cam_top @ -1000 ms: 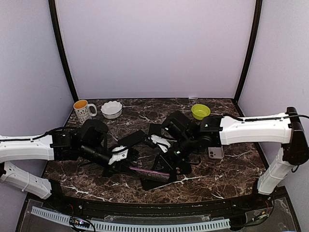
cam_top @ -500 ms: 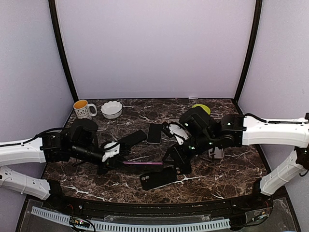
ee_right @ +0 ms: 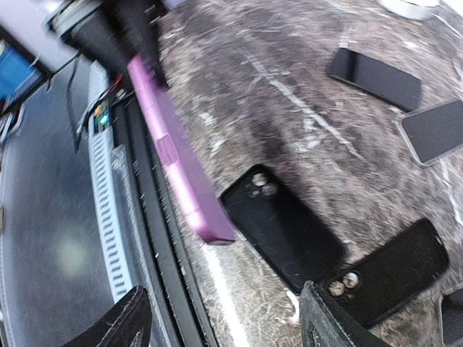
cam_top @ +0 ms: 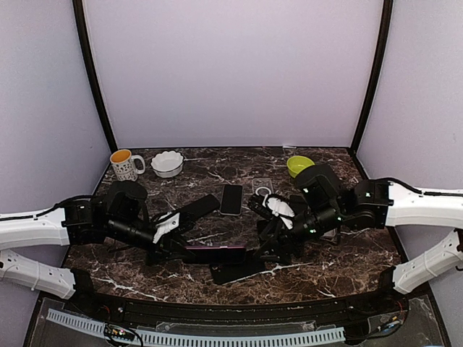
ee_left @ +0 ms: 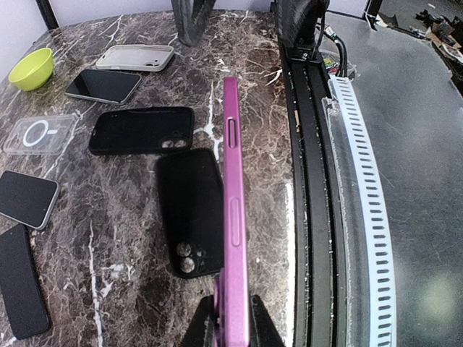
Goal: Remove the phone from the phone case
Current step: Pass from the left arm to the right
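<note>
Left gripper (ee_left: 231,322): jaws closed tight on one end of the thin, glossy purple phone case (ee_left: 233,217).
Purple phone case: held off the table on its long edge, side buttons upward; whether it is filled or empty cannot be told.
Right gripper (ee_right: 224,325): jaws spread wide, nothing between them; near the case's free end, not touching it.
Near edge: the case runs along the front of the dark marble table (cam_top: 340,267), just beside the black front rail (ee_left: 311,181) and its white slotted strip (ee_left: 362,181).
Directly under: a flat black case with camera holes (ee_left: 189,210) lies beside the held case; a second black case (ee_left: 142,130) lies just beyond it.
Mid-table clutter: clear case with a ring (ee_left: 40,134), dark phone face up (ee_left: 103,85), grey empty case (ee_left: 135,57), pale-edged phone (ee_left: 27,199), black slab (ee_left: 20,278).
Far edge: speckled mug (cam_top: 124,165), white fluted bowl (cam_top: 167,163), lime-green bowl (cam_top: 299,165), all well apart from both grippers.
Open room: bare marble at the front right and front left corners.
Obstruction: the two arms meet at the centre front, over the black cases.
</note>
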